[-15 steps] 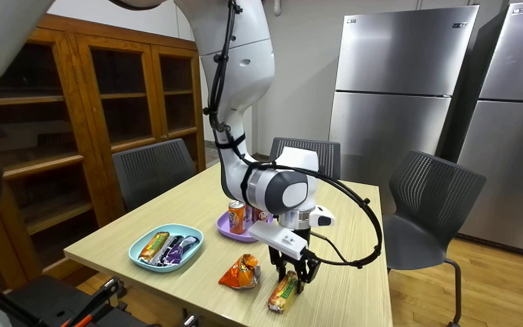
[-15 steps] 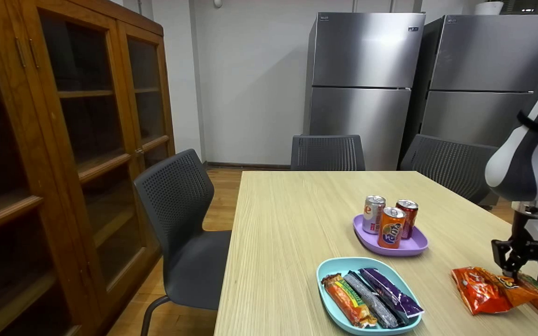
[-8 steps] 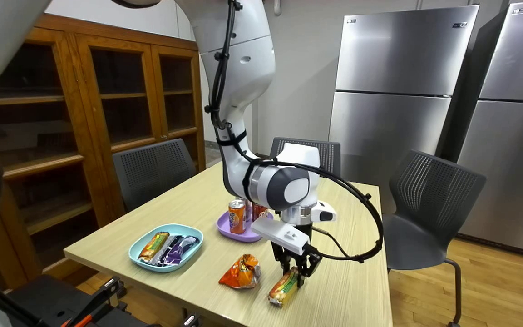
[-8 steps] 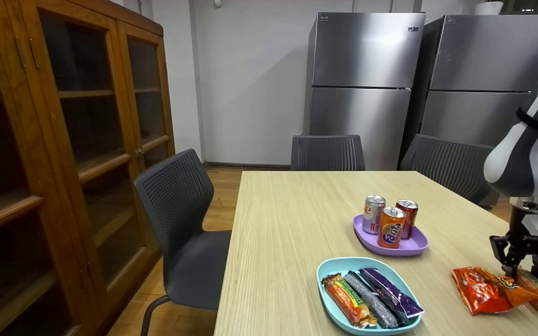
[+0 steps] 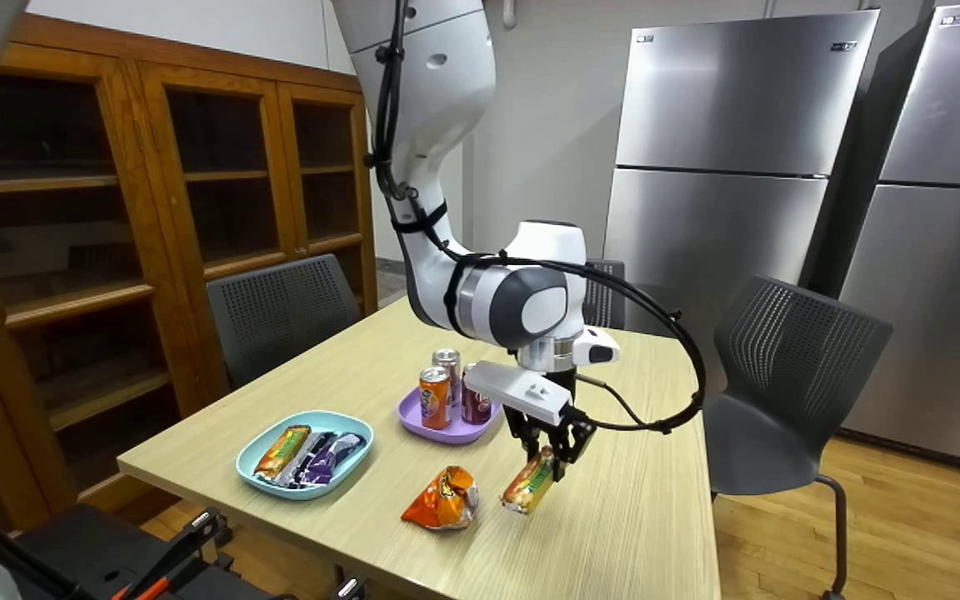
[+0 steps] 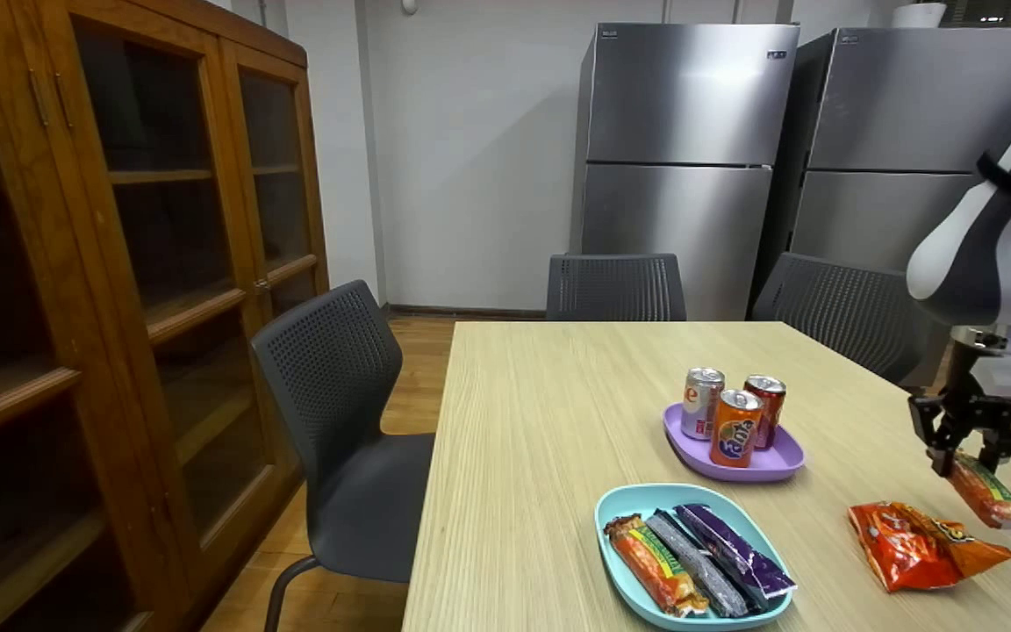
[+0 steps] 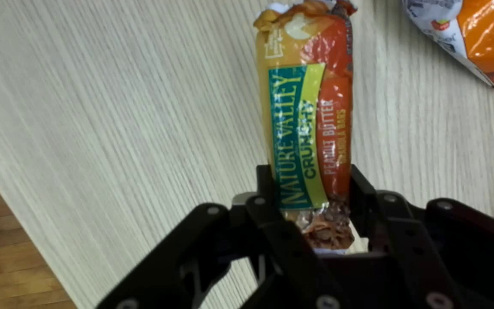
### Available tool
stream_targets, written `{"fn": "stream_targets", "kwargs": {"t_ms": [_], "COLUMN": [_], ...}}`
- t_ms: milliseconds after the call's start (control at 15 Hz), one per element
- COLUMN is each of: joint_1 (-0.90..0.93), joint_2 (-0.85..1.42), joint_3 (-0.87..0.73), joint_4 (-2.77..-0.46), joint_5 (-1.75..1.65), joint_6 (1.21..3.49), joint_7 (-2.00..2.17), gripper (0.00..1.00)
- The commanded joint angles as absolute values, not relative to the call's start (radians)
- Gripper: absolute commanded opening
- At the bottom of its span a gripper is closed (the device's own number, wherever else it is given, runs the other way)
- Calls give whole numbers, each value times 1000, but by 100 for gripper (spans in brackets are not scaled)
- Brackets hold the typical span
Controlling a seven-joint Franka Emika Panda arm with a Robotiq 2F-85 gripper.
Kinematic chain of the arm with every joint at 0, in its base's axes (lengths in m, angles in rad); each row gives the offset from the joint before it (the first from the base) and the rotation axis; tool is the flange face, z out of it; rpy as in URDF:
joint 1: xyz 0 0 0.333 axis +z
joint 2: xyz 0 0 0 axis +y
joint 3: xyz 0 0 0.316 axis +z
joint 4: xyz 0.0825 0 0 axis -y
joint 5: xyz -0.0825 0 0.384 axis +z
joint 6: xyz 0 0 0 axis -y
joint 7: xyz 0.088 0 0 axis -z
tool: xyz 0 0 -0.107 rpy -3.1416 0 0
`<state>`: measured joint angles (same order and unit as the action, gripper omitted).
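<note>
My gripper is shut on a Nature Valley granola bar with a green, yellow and red-orange wrapper. The gripper shows in both exterior views (image 5: pixel 545 467) (image 6: pixel 965 463) and in the wrist view (image 7: pixel 310 182). The bar (image 5: pixel 527 487) is held near one end, with its free end tilting down, a little above the table. In the wrist view the bar (image 7: pixel 305 124) sits between both fingers and its far end points away from the gripper. An orange snack bag (image 5: pixel 444 500) lies on the table beside the held bar; part of it shows in the wrist view (image 7: pixel 491 34).
A teal tray (image 5: pixel 307 494) holds another Nature Valley bar (image 6: pixel 656 566) and dark and purple wrapped bars (image 6: pixel 734 549). A purple tray (image 6: pixel 747 475) holds three cans, one an orange Fanta can (image 6: pixel 735 430). Chairs (image 5: pixel 788 392) stand round the table (image 6: pixel 541 456).
The gripper has risen with the granola bar, lifting it off the table and a little away from the snack bag. The bag and both trays have not moved.
</note>
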<state>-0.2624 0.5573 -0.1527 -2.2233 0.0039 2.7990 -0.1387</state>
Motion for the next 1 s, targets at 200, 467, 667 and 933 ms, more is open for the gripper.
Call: {"fn": "stream_targets", "kwargs": {"t_ms": [200, 467, 667, 933], "joint_1": [-198, -116, -43, 46], "joint_2": [440, 407, 396, 393], "joint_3": [-131, -129, -138, -142], "joint_4": [-2331, -2380, -2405, -2426], "joint_5": [-24, -48, -84, -140], "joint_6": [2847, 2873, 2882, 2887], "joint_7": [-127, -109, -84, -46], "gripper": [18, 18, 18, 18]}}
